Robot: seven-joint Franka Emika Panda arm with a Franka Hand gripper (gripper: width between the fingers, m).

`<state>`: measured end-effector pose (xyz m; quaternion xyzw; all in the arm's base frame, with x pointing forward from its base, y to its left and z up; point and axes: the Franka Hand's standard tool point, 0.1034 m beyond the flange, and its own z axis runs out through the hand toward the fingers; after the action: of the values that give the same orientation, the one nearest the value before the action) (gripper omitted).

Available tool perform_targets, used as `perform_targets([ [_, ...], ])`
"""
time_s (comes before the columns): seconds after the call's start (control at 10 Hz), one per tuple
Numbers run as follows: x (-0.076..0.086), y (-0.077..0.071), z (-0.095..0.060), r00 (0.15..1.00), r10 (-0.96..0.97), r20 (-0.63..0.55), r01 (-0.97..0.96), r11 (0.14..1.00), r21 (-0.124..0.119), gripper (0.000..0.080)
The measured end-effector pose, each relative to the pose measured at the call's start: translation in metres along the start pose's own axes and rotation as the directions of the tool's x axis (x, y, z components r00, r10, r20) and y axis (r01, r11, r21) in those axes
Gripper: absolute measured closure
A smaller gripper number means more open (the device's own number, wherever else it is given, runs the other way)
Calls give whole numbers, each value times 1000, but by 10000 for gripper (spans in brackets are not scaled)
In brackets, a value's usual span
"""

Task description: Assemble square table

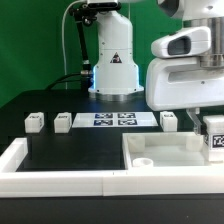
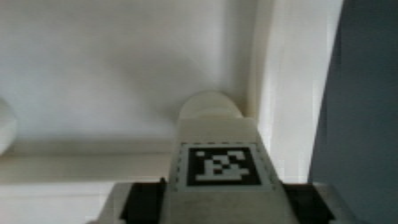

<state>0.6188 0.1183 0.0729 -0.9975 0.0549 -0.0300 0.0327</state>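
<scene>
The square tabletop point(image 1: 160, 165), a white slab with a raised rim, lies at the exterior view's lower right. My gripper point(image 1: 211, 130) is shut on a white tagged leg point(image 1: 215, 142) and holds it over the slab's right end. In the wrist view the leg point(image 2: 219, 140) points away from the camera between my dark fingers point(image 2: 157, 200), its tag facing the camera, over the slab's white surface point(image 2: 107, 80) near its rim. Three more legs stand on the black table: two at the left point(image 1: 35, 122) point(image 1: 63, 122) and one right of the marker board point(image 1: 168, 120).
The marker board point(image 1: 108, 120) lies flat in front of the robot's base point(image 1: 115, 70). A long white border rail point(image 1: 50, 182) runs along the front and left edges of the table. Dark table point(image 2: 365, 100) shows beside the slab.
</scene>
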Motion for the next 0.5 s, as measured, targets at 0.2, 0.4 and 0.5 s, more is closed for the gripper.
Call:
perform_targets([
  [0.2, -1, -3, 1, 977, 214, -6, -214, 977, -7, 509],
  [0.4, -2, -6, 1, 898, 439, -13, -440, 898, -13, 508],
  [0.5, -3, -7, 2, 827, 563, -16, -563, 827, -12, 508],
])
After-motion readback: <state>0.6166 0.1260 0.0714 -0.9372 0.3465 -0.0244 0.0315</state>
